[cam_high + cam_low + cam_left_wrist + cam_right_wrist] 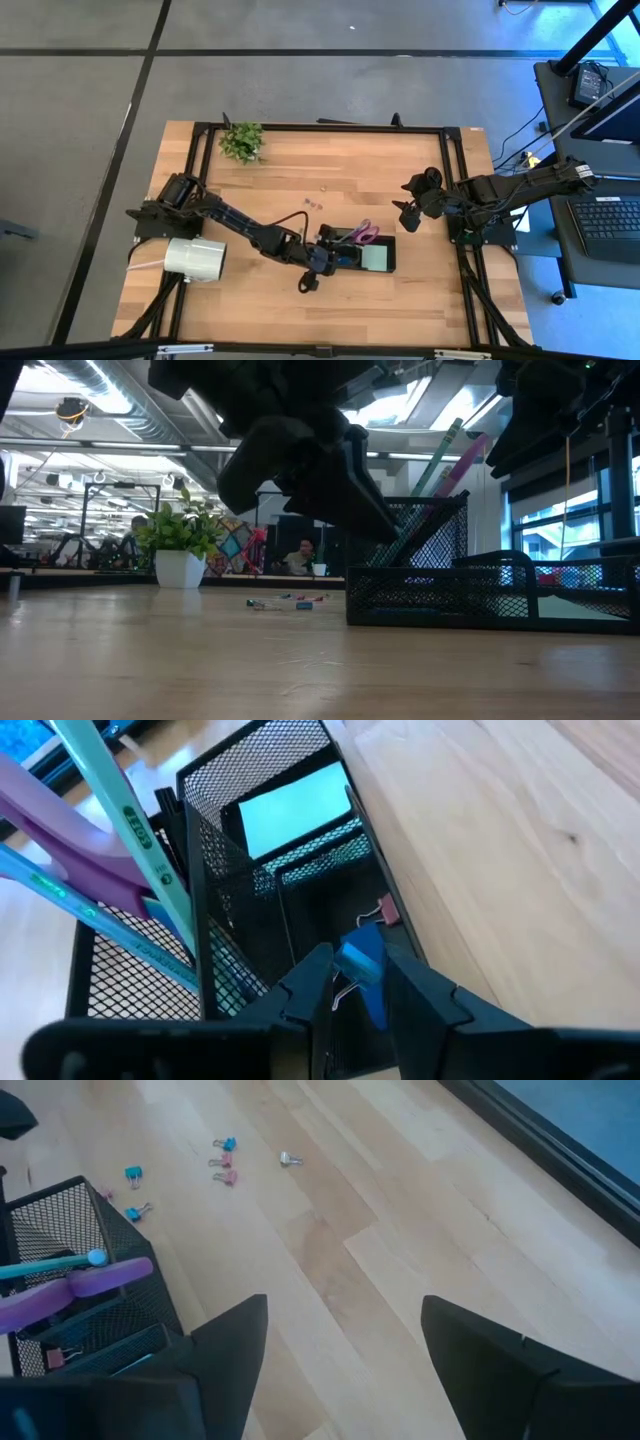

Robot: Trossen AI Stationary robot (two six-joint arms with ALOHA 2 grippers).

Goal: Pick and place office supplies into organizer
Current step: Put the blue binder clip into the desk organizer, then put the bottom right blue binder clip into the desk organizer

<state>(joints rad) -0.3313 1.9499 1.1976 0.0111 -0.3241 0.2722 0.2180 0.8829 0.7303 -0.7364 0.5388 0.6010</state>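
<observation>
Pale wood counter (pixel 300 200) first. On its left side I see the big white roll (pixel 195 258) and the small green plant (pixel 242 141), neither part of the job. My left tool (pixel 358 982) hangs right over the near compartment of the black mesh organizer (pixel 385 268), fingers pinching a blue binder clip (pixel 362 965). The clip sits directly above the open compartment, where a pink clip (pixel 383 908) already lies, so I judge the coming move is a straight drop, letting go with no sideways travel needed. The pale green sticky-note pad (pixel 295 808) lies flat in the next compartment beyond. The purple-handled scissors (pixel 70 835) and a green pencil (pixel 125 820) stand tilted in the tall cup section.

Loose clips (pixel 225 1160) lie on bare wood behind the organizer, in a small scatter well apart from both tools. My right tool (pixel 345 1345) hovers beside the organizer's right end, fingers spread wide, holding nothing. The loose clips lie between the two arms; I judge the left arm better placed for the next pick.
</observation>
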